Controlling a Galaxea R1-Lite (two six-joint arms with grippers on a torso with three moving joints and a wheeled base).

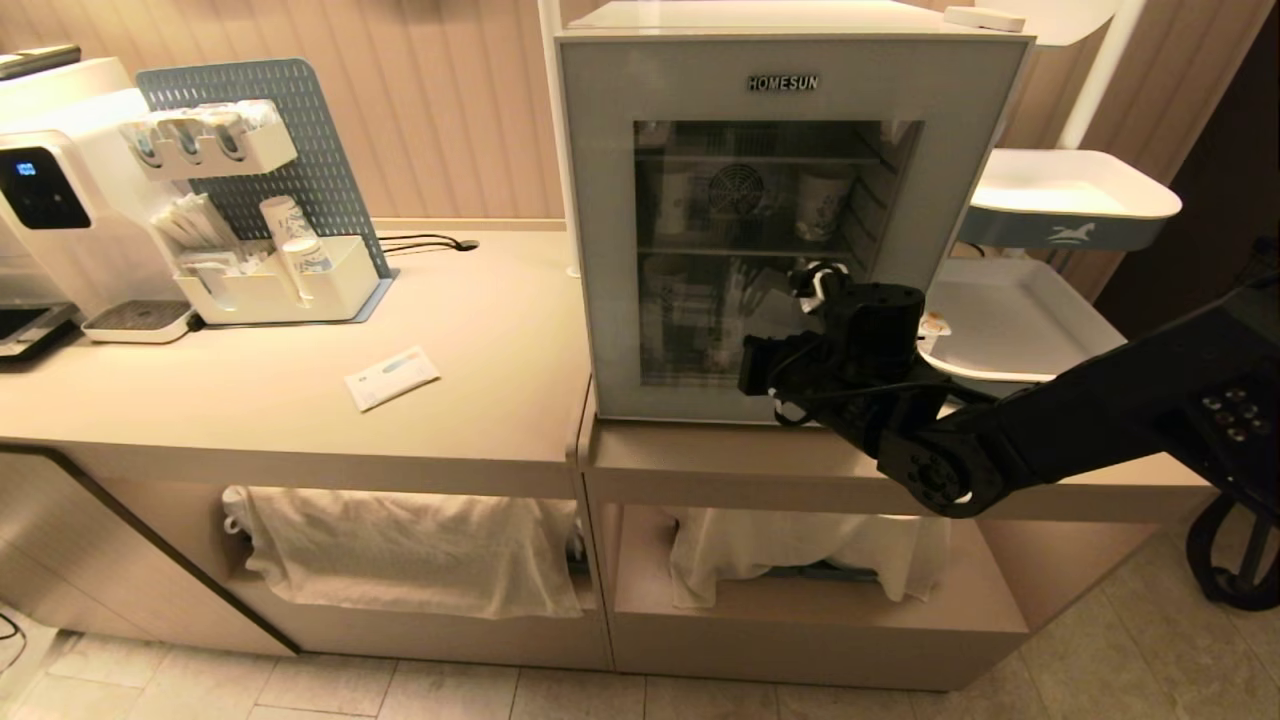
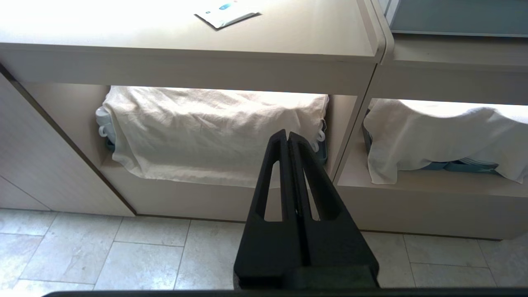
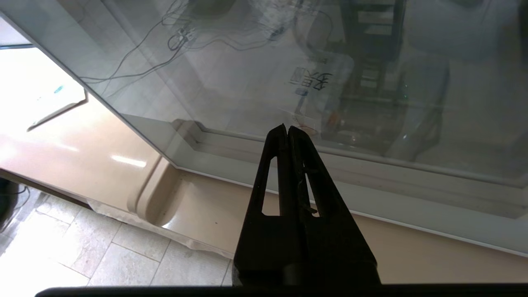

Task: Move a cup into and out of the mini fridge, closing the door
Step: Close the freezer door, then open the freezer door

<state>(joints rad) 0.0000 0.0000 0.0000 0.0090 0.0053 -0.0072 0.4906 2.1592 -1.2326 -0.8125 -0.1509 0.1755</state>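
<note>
Head view: the mini fridge [image 1: 790,220] stands on the counter [image 1: 480,340] at about 12 o'clock, its door [image 1: 600,250] closed, "HOMESUN" lettering across the top of the frame. Through the dark glass show wire shelves, the rear fan and two tall white paper cups [image 1: 822,205] on the upper shelf. The right arm reaches in from 3 o'clock, and the right gripper [image 1: 760,365] sits in front of the door's lower right part, at about 5 o'clock of the glass; its fingers are visible at its left end. A small white cup [image 1: 933,326] with orange print lies on the white tray [image 1: 1010,320] to the fridge's right, at 3 o'clock of the gripper. At 9 o'clock on the counter stand a coffee machine [image 1: 60,200] and a pegboard organiser [image 1: 270,200], with a paper packet [image 1: 392,377] lying flat near the middle. White cloths [image 1: 410,550] hang over the open shelves below.

Left wrist view: the left gripper [image 2: 287,134] hangs pressed shut and empty, pointing at the cloth-covered shelf [image 2: 214,132] under the counter edge; the tiled floor [image 2: 103,247] lies beneath.

Right wrist view: the right gripper [image 3: 287,127] is pressed shut, holding nothing, its tips close to the door's glass [image 3: 288,62] just above the lower frame. Whether they touch the glass cannot be told. Reflections fill the pane.
</note>
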